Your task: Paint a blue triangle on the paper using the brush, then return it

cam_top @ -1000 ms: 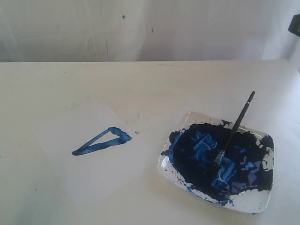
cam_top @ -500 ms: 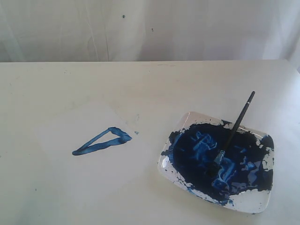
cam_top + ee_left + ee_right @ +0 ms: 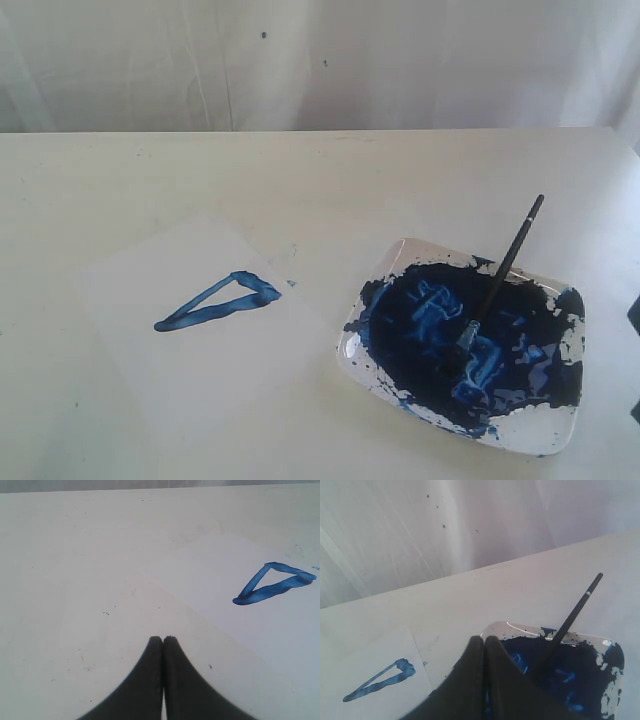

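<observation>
Your blue triangle (image 3: 215,301) sits finished on the paper (image 3: 190,370), and the brush (image 3: 500,275) rests in the paint dish (image 3: 545,432). The left tool (image 3: 163,639) and right tool (image 3: 484,638) are pressed together, empty; nothing seems left to do.

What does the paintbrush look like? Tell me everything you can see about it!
The paintbrush is slim, with a straight black handle, a silvery metal-looking band near the bottom, and a dark tip stained blue. It lies tilted in the dish. Its tip sits down in the blue paint, while its handle leans over the dish's far rim and sticks out above the table. Nothing is holding it.
</observation>
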Controlling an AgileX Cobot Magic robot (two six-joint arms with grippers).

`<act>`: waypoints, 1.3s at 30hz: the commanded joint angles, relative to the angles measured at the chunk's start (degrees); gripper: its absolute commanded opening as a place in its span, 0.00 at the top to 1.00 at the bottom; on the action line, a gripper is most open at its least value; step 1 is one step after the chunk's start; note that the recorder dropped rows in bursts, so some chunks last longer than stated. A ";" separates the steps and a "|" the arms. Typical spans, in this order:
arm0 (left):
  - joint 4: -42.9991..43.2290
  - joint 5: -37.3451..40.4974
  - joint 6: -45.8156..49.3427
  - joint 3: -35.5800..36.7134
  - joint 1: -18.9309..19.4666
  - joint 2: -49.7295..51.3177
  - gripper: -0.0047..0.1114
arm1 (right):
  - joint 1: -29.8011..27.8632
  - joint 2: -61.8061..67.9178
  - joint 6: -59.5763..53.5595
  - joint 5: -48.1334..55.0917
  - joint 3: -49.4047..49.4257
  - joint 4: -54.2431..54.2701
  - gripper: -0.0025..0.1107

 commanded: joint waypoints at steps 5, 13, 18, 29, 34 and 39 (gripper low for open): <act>-0.75 0.00 0.05 0.28 0.07 -0.27 0.96 | 0.16 -2.40 -0.80 -0.28 4.93 -0.03 0.98; -0.75 0.00 0.05 0.28 0.09 -0.27 0.96 | 0.16 -2.40 -0.80 -0.39 4.93 -0.85 0.98; -0.75 0.00 0.05 0.28 0.09 -0.27 0.96 | 0.16 -2.40 -0.80 -0.28 4.93 -0.86 0.98; -0.75 0.00 0.05 0.28 0.09 -0.27 0.96 | 0.16 -2.40 -0.91 -0.28 4.93 -0.86 0.98; -0.75 0.00 0.05 0.28 0.09 -0.27 0.96 | 0.16 -2.40 -0.89 -1.20 4.93 -0.86 0.98; -0.75 0.00 0.05 0.28 0.09 -0.27 0.96 | 0.16 -2.40 13.32 -9.27 4.93 -4.63 0.98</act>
